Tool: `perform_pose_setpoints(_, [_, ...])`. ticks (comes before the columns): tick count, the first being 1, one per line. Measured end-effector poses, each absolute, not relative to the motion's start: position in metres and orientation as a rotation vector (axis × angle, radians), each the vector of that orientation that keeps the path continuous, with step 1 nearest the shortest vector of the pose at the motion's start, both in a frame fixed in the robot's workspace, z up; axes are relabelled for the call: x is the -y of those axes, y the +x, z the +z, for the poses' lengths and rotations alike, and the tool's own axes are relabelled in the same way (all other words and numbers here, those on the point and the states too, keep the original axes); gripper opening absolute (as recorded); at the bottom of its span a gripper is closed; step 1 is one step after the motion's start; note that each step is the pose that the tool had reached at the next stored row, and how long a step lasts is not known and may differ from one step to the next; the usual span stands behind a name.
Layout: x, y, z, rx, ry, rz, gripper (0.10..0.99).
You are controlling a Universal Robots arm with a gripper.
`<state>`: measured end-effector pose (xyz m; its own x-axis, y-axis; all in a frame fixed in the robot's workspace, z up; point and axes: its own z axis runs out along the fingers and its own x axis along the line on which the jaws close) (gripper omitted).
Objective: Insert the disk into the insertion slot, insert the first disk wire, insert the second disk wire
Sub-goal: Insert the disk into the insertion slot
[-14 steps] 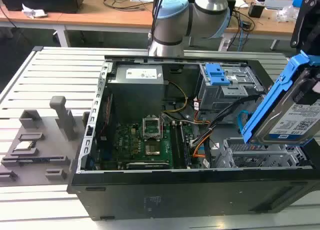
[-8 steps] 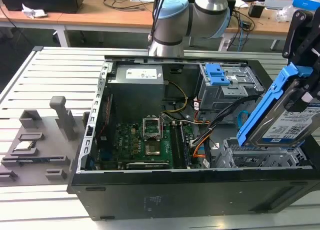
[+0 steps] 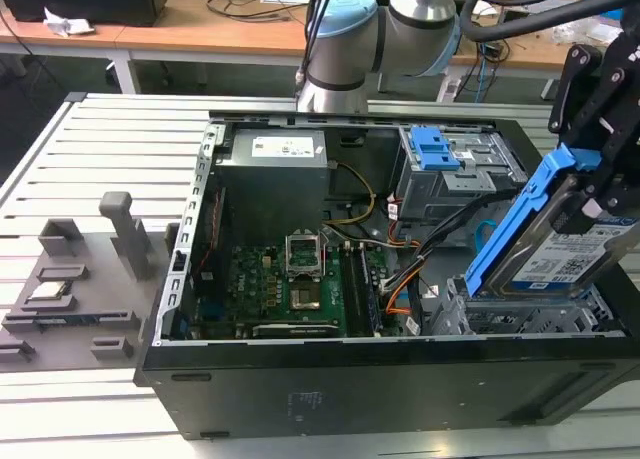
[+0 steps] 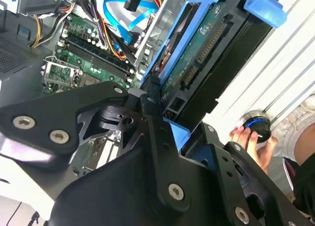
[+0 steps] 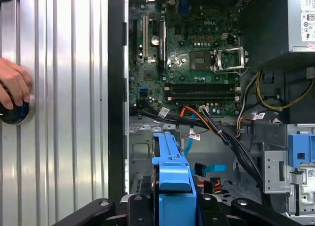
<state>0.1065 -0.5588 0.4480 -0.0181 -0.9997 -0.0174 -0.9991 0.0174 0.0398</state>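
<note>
Black fingers [image 4: 155, 132] are clamped on the disk [image 3: 548, 251], pressing its blue frame from either side; the silver drive with its white label hangs steeply tilted at the exterior view's right, upper end high, lower end down at the mouth of the slot [image 3: 520, 317]; whether it touches the metal I cannot tell; it is not seated. The slot is the low grey cage with holed walls in the lower right corner of the computer case [image 3: 300, 389]. Just beside the cage, toward the motherboard [image 3: 295, 284], the orange, red and black wires [image 5: 210, 184] lie loose, their black connector free; the flat blue cable [image 5: 214, 168] curls near them, its plug joined to nothing on the disk. Behind the cage stands a taller grey bay [image 3: 450, 179] with a blue latch [image 3: 435, 147]; further toward the exterior view's left sits the power supply [image 3: 275, 164]. The case lies open on a slatted metal table [image 3: 90, 149]; grey fixtures [image 3: 70, 289] rest at the exterior view's left. In both wrist views a person's hand [image 5: 15, 83] rests on a round black knob [image 5: 12, 113] with a blue ring, on the table and apart from the case.
</note>
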Motion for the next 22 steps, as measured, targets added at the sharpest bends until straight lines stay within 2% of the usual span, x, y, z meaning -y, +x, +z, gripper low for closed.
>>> perform_pose_setpoints(22, [0.551,0.107,0.420,2.230,2.191,-0.065,0.365])
